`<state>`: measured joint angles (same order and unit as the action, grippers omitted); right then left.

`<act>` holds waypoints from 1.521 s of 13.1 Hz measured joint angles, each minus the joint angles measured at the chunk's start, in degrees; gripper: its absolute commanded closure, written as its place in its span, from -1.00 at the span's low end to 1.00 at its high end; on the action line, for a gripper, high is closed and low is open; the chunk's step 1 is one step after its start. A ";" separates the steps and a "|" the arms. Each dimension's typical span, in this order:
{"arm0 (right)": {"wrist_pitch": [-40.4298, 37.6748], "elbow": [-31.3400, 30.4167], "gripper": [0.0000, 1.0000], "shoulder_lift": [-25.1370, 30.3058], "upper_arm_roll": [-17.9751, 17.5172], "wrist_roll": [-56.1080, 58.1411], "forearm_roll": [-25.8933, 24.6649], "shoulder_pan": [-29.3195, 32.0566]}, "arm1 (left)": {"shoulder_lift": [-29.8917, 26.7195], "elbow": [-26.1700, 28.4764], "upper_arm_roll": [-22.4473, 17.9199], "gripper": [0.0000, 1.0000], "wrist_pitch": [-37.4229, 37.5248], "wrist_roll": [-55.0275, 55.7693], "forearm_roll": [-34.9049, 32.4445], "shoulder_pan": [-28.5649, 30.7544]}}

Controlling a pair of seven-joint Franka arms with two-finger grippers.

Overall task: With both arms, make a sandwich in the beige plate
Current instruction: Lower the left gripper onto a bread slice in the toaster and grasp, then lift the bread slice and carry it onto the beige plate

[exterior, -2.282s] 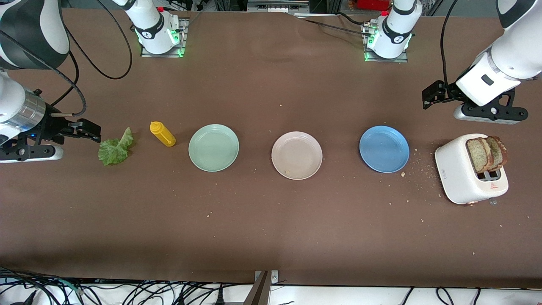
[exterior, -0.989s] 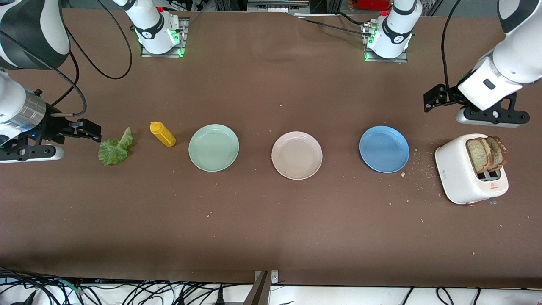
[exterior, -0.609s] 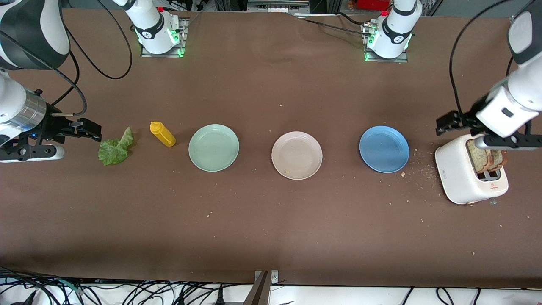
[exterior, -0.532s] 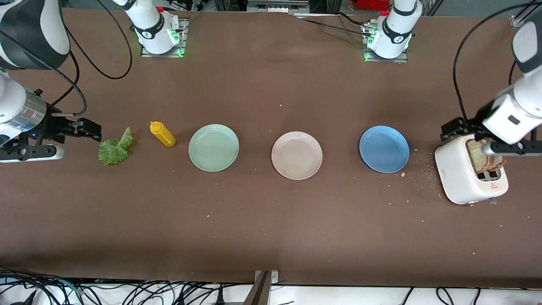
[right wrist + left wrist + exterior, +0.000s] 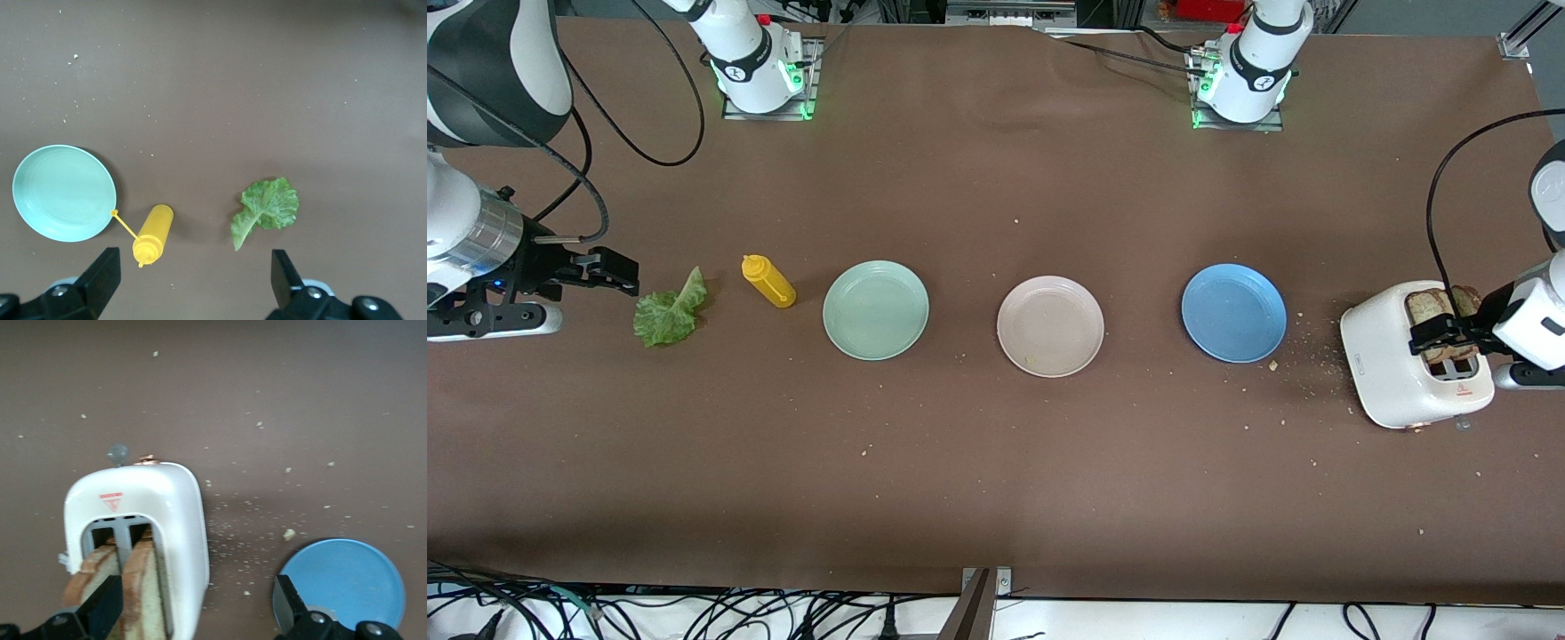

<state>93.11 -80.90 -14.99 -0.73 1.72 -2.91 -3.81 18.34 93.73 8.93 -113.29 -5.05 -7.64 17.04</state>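
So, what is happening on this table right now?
The left arm's tool hangs open over the toaster, above the toast slices in its slots. The right arm's tool waits open near the lettuce leaf. The beige plate is empty.

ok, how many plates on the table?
3, in a row: mint-green plate toward the right arm's end, beige plate in the middle, blue plate toward the left arm's end, beside the toaster.
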 measured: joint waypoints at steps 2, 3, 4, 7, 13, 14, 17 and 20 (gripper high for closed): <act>-0.02 0.00 -1.00 0.00 0.61 2.29 0.00 0.01 | 0.75 0.09 -0.03 -1.00 0.00 0.07 -1.63 1.26; -0.02 0.00 -1.00 0.00 0.81 3.27 0.00 0.01 | 1.29 0.19 -0.03 -1.00 0.00 0.08 -1.64 2.38; -0.02 0.00 -1.00 0.00 0.92 3.68 0.00 0.02 | 1.87 0.29 -0.05 -0.98 0.03 0.08 -1.64 3.63; -0.02 0.00 -1.00 0.00 0.94 3.89 0.00 0.01 | 3.31 0.86 0.05 -0.92 0.67 3.28 -1.64 5.35; -0.02 -0.01 -1.00 0.00 0.93 2.74 0.87 -0.04 | 3.39 0.80 1.43 -0.93 3.45 8.83 -1.64 3.74; -0.03 -0.06 -1.00 0.00 0.91 1.69 0.94 -0.04 | 3.39 0.80 1.41 -0.92 3.57 8.86 -1.64 3.76; -0.04 -0.30 -1.00 0.00 0.85 0.46 0.96 -0.06 | 3.40 0.90 1.15 0.15 4.69 8.83 -1.64 3.98; -0.04 -0.48 -1.00 0.00 0.85 0.35 0.96 -0.06 | 3.42 1.56 1.00 0.97 8.07 8.69 -1.64 4.06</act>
<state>93.07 -81.38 -14.99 0.12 2.08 -1.94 -3.86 21.76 95.29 9.93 -105.22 3.63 -9.28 21.10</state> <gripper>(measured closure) 0.000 0.454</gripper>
